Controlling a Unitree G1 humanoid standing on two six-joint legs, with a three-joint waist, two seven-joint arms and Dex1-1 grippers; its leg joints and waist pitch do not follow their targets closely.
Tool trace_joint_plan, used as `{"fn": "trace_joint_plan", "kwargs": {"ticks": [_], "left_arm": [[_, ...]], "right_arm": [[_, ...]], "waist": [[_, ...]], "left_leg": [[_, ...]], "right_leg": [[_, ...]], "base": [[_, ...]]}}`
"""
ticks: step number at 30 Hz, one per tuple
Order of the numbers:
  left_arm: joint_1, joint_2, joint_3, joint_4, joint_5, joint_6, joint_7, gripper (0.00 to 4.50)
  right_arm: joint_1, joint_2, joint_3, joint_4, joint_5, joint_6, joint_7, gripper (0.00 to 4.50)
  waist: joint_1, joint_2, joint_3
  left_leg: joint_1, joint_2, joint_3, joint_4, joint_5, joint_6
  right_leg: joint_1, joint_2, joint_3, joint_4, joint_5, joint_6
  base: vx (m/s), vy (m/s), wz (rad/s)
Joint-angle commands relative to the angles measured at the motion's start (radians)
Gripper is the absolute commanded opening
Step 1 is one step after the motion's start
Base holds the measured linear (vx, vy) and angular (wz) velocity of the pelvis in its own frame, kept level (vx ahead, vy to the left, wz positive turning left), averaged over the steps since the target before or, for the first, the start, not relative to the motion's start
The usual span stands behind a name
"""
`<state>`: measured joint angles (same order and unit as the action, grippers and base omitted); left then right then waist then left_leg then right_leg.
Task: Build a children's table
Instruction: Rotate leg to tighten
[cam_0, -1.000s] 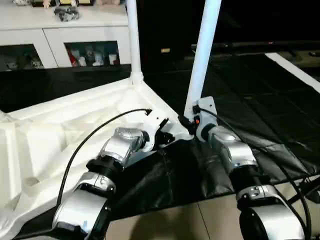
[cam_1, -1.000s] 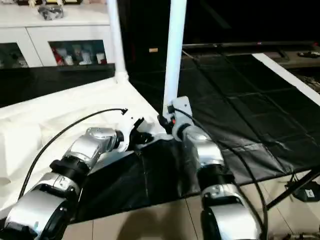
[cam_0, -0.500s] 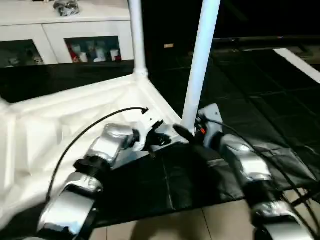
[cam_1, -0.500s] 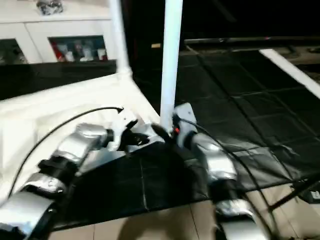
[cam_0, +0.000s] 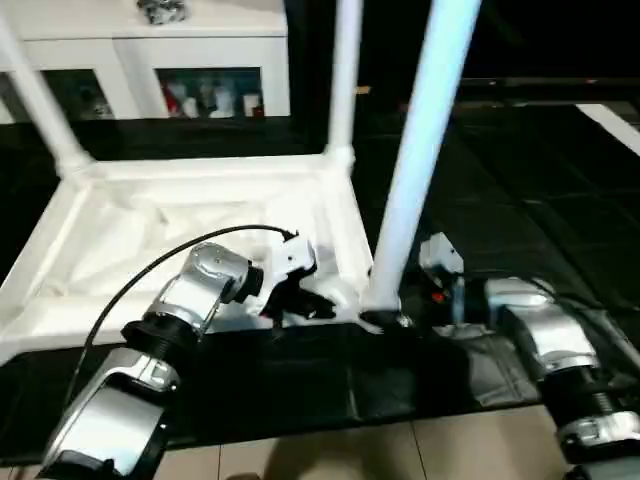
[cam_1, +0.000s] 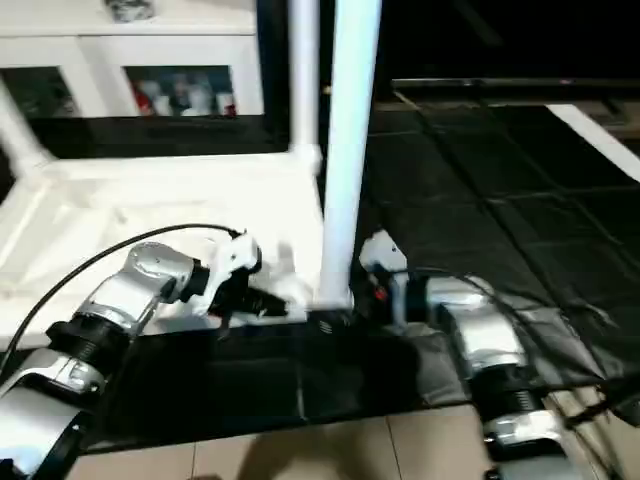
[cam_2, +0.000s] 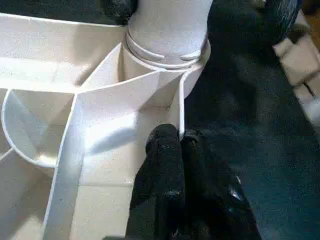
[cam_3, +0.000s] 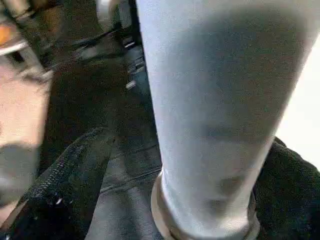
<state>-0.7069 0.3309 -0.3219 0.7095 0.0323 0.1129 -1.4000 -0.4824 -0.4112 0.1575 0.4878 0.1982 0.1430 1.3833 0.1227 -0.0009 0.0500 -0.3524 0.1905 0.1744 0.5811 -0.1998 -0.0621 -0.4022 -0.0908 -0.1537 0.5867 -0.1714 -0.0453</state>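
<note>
The children's table lies upside down, its white ribbed top (cam_0: 150, 230) facing up. Three white legs stand in corner sockets: far left (cam_0: 35, 110), back right (cam_0: 345, 80) and near right (cam_0: 425, 150). My left gripper (cam_0: 305, 300) sits on the top's near edge beside the near right socket (cam_2: 165, 55). Its black fingers (cam_2: 167, 155) are shut together on the thin rim wall (cam_2: 181, 110). My right gripper (cam_0: 388, 320) is at the base of the near right leg (cam_3: 215, 100), open, with its fingers (cam_3: 70, 180) standing on either side of the leg.
A white glass-door cabinet (cam_0: 200, 50) stands at the back. A black mat (cam_0: 520, 190) covers the work table under and to the right of the children's table, with tan tiles (cam_0: 350, 450) nearest me. A black cable (cam_0: 170, 270) arcs over my left forearm.
The children's table has been turned, bringing the far left leg into view. My right gripper's fingers have spread apart from the near right leg's base. The left gripper has stayed shut on the rim.
</note>
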Motion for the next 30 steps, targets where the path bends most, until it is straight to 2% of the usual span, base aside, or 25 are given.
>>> {"fn": "trace_joint_plan", "kwargs": {"ticks": [1,2,3,4,5,6,8,11,18,22,27,30], "left_arm": [[0.005,0.002,-0.047,-0.021,0.008,-0.015,-0.060,0.00],[0.005,0.007,-0.052,-0.024,0.009,-0.017,-0.071,0.00],[0.006,0.011,-0.057,-0.027,0.010,-0.020,-0.081,0.00],[0.006,0.011,-0.057,-0.027,0.010,-0.020,-0.081,0.00],[0.005,0.015,-0.061,-0.027,0.012,-0.024,-0.091,0.00],[0.005,0.018,-0.063,-0.028,0.012,-0.027,-0.099,0.00],[0.004,0.025,-0.066,-0.029,0.011,-0.031,-0.115,0.00],[0.002,0.026,-0.065,-0.027,0.011,-0.034,-0.118,0.00],[0.002,0.032,-0.067,-0.023,0.009,-0.039,-0.127,0.00],[-0.001,0.033,-0.068,-0.015,0.009,-0.043,-0.125,0.00],[0.000,0.027,-0.061,-0.008,0.009,-0.033,-0.109,0.00],[0.000,0.002,-0.042,-0.003,0.002,0.008,-0.053,0.00]], "right_arm": [[-0.015,-0.010,0.034,0.007,0.000,-0.009,0.072,3.91],[-0.018,-0.013,0.038,0.009,-0.001,-0.009,0.084,3.88],[-0.022,-0.014,0.043,0.012,-0.003,-0.010,0.092,3.88],[-0.022,-0.014,0.043,0.012,-0.003,-0.010,0.092,3.66],[-0.029,-0.016,0.050,0.021,-0.010,-0.015,0.105,3.66],[-0.034,-0.018,0.055,0.028,-0.014,-0.019,0.116,3.55],[-0.048,-0.017,0.067,0.049,-0.019,-0.029,0.135,3.42],[-0.055,-0.015,0.072,0.061,-0.020,-0.033,0.140,3.20],[-0.064,-0.015,0.080,0.078,-0.014,-0.041,0.170,2.66],[-0.066,-0.012,0.079,0.089,-0.013,-0.051,0.177,2.32],[-0.050,-0.005,0.077,0.074,-0.001,-0.041,0.171,2.12],[-0.021,0.013,0.062,0.043,0.023,-0.005,0.133,2.09]], "waist": [[0.000,-0.012,-0.072],[0.001,-0.011,-0.071],[0.002,-0.012,-0.067],[0.003,-0.011,-0.065],[0.004,-0.010,-0.064],[0.004,-0.016,-0.063],[0.004,-0.015,-0.063],[0.005,-0.016,-0.064],[0.012,-0.016,-0.071],[0.015,-0.011,-0.070],[0.015,-0.012,-0.071],[0.016,-0.012,-0.070]], "left_leg": [[-0.003,0.057,-0.011,-0.048,-0.031,0.144],[-0.002,0.057,-0.010,-0.048,-0.046,0.138],[-0.002,0.056,-0.010,-0.050,-0.077,0.122],[0.000,0.056,-0.010,-0.052,-0.105,0.103],[0.002,0.057,-0.010,-0.053,-0.119,0.094],[0.003,0.057,-0.011,-0.055,-0.138,0.082],[0.004,0.058,-0.012,-0.055,-0.143,0.071],[0.004,0.058,-0.012,-0.055,-0.134,0.069],[0.000,0.057,-0.011,-0.049,-0.076,0.092],[0.002,0.057,-0.011,-0.050,-0.092,0.087],[0.000,0.057,-0.012,-0.050,-0.093,0.082],[0.003,0.057,-0.010,-0.050,-0.099,0.082]], "right_leg": [[0.068,-0.086,0.077,-0.046,-0.098,-0.202],[0.067,-0.087,0.077,-0.049,-0.122,-0.199],[0.065,-0.086,0.077,-0.057,-0.182,-0.187],[0.065,-0.087,0.077,-0.063,-0.242,-0.171],[0.063,-0.088,0.077,-0.067,-0.270,-0.163],[0.063,-0.088,0.077,-0.070,-0.315,-0.149],[0.062,-0.088,0.078,-0.074,-0.339,-0.136],[0.062,-0.087,0.079,-0.071,-0.322,-0.139],[0.064,-0.084,0.080,-0.054,-0.210,-0.167],[0.064,-0.085,0.078,-0.057,-0.226,-0.167],[0.065,-0.084,0.078,-0.057,-0.232,-0.160],[0.064,-0.084,0.079,-0.059,-0.233,-0.163]], "base": [[0.000,0.000,0.00],[0.000,0.000,0.00],[0.000,0.000,0.00],[0.000,0.000,0.00],[0.000,0.000,0.00],[0.000,0.000,0.00],[0.000,0.000,0.00],[0.000,0.000,0.00],[0.000,0.000,0.00],[0.000,0.000,0.00],[0.000,0.000,0.00],[0.000,0.000,0.00]]}}
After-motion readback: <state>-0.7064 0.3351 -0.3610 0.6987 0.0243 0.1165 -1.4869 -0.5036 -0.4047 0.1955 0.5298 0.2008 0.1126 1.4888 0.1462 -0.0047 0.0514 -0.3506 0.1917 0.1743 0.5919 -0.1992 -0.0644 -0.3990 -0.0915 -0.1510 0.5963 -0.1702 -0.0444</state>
